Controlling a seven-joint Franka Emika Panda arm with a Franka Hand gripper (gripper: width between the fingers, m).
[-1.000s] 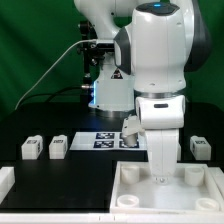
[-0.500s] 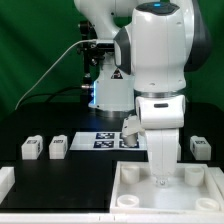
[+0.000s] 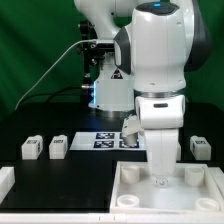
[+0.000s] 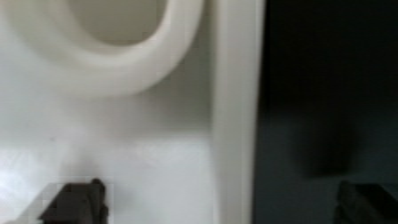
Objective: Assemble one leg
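Now my end effector (image 3: 160, 180) hangs spread, empty.
The tray (image 3: 128, 196) rim runs between its fingertips (image 4: 71, 203); a leg (image 3: 201, 148) lies well apart.

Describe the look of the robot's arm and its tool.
The bulky, glossy white arm has rounded shells with dark seams at the joints and a dark cap on top. The tool has a white body and two dark fingertips.
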